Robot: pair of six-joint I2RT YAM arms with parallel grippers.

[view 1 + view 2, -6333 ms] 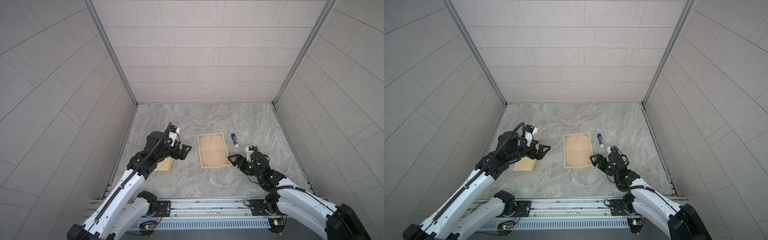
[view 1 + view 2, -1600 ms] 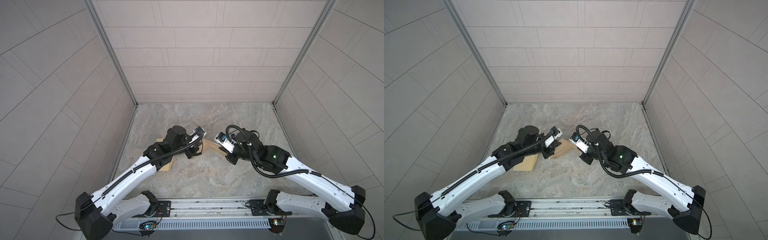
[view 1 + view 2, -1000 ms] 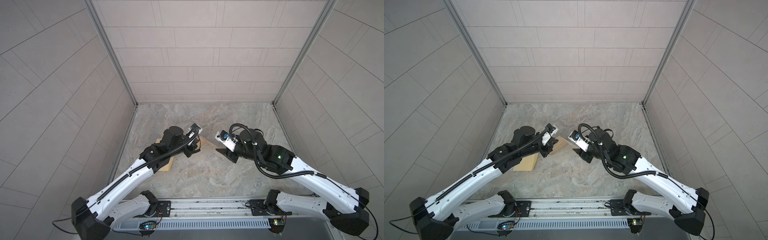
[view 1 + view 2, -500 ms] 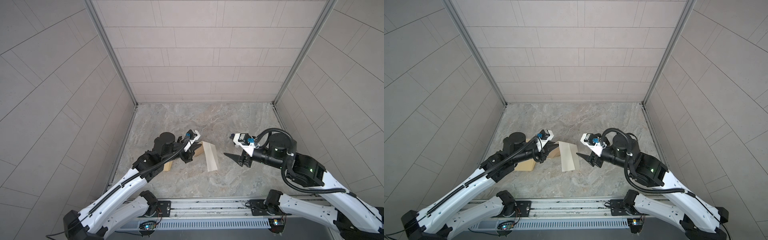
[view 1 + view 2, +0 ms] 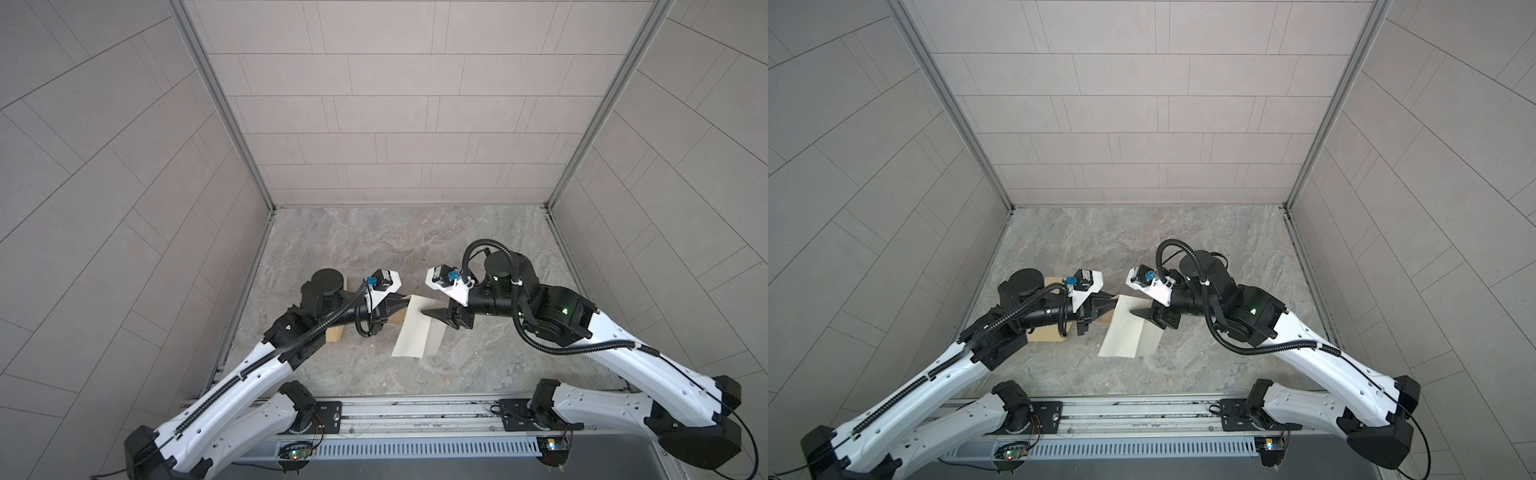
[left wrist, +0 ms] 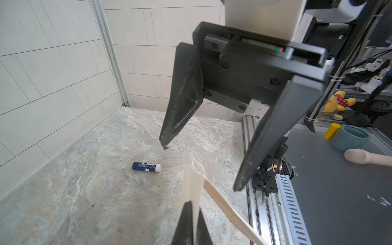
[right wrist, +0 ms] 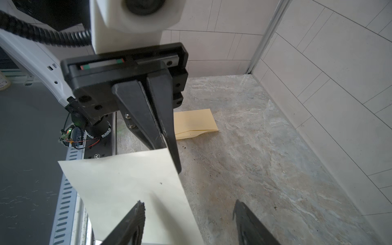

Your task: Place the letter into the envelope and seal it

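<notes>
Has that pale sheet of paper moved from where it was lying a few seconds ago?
Yes. The letter is up off the table, pinched by the fingers of the left gripper, still right of the envelope.

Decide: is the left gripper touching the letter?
Touching. The right wrist view shows the left gripper shut on a corner of the letter, with the paper pinched between its jaws.

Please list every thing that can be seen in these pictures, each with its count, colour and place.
pale beige paper letter: one, beige, hanging above the table.
plain mustard-tan paper envelope: one, mustard-tan, flat on the table under the left arm.
dark blue tube with a white cap: one, lying on the table.
grey marbled table: one, between tiled walls.
left gripper: one, black fingers shut on the letter's upper edge.
right gripper: one, black, fingers open beside the letter.
</notes>
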